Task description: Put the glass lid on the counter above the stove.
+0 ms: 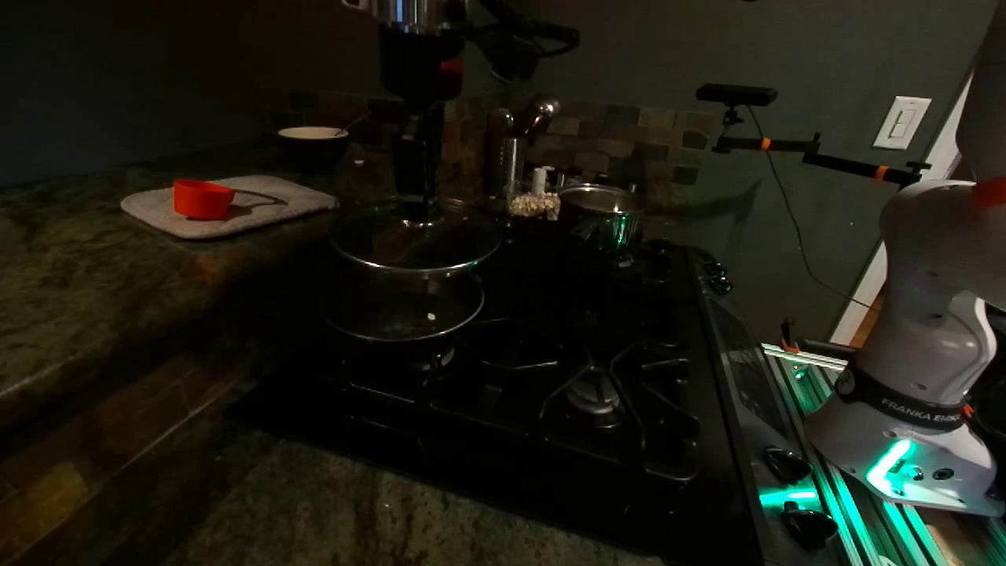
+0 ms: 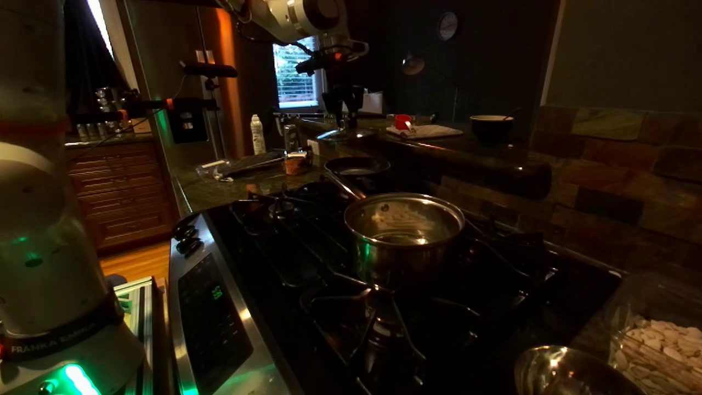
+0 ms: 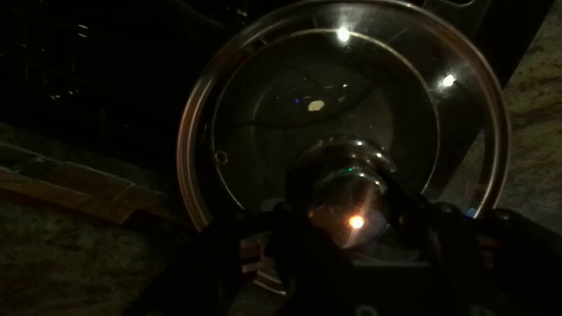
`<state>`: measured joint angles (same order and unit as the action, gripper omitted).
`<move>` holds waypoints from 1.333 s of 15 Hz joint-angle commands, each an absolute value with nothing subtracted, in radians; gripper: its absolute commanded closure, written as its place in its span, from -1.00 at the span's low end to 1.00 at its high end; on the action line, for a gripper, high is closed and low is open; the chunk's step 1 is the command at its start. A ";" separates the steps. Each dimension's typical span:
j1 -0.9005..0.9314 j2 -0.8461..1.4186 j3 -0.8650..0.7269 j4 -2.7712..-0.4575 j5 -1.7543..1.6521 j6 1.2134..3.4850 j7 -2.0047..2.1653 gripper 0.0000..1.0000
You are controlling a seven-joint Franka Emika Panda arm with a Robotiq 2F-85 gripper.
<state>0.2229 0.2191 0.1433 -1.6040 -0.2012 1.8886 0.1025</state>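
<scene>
Glass lid [image 1: 416, 250] hangs above frying pan [image 1: 385, 321].
Fingers [image 3: 305, 241] clasp its knob [image 3: 351, 208]; pale scrap [image 1: 431, 316] in pan; counter edge [image 2: 477, 166] near.

The arm [image 2: 277, 21] reaches out, its clamped hand [image 1: 417, 206] pointing down.

arm [image 1: 931, 275] white | "FRANKA EMIKA" band [image 2: 60, 334] | end effector [image 1: 416, 203] apparently black
</scene>
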 commanded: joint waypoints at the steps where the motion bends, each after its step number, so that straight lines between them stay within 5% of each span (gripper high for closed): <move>1: 0.222 0.221 0.145 -1.600 -0.202 1.884 0.103 0.03; 2: 0.222 0.222 0.145 -1.602 -0.202 1.884 0.103 0.53; 20: 0.127 0.527 0.017 -0.991 -0.193 1.704 0.144 0.53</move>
<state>0.1246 0.4094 0.0287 -1.1639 -0.2043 1.7743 0.1358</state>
